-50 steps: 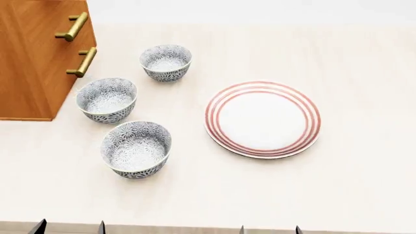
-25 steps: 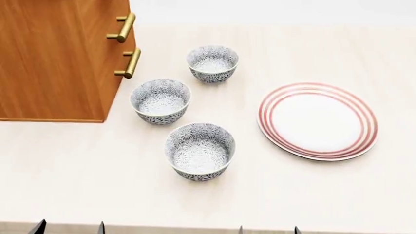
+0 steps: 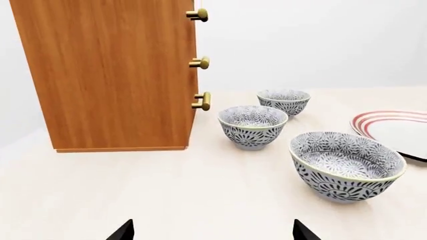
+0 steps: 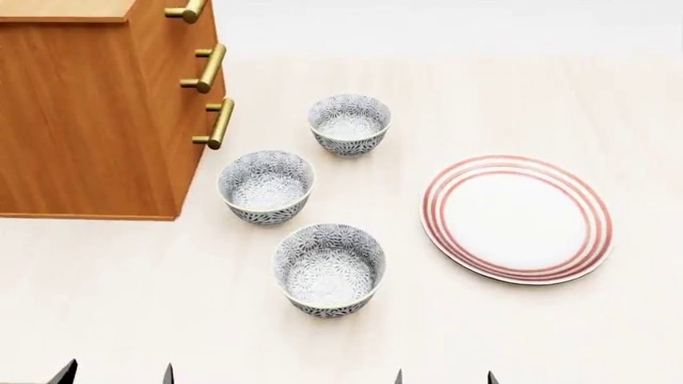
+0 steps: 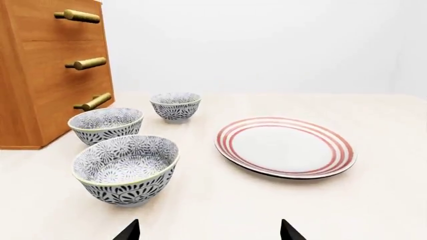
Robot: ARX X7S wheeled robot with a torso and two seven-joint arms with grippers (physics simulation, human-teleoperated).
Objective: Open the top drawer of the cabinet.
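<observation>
Both your tools are parked low at the near edge of the desk (image 4: 513, 336), left tool (image 3: 212, 233) and right tool (image 5: 208, 231), each spread wide with nothing between the tips. The cabinet (image 4: 85, 120) sits off to the far left, and the top drawer (image 5: 47, 20) hasn't budged, its handle (image 4: 188, 11) facing right toward the bowls (image 4: 267, 186). Your left arm looks closer, but you'd need to reach up and around to the front.
</observation>
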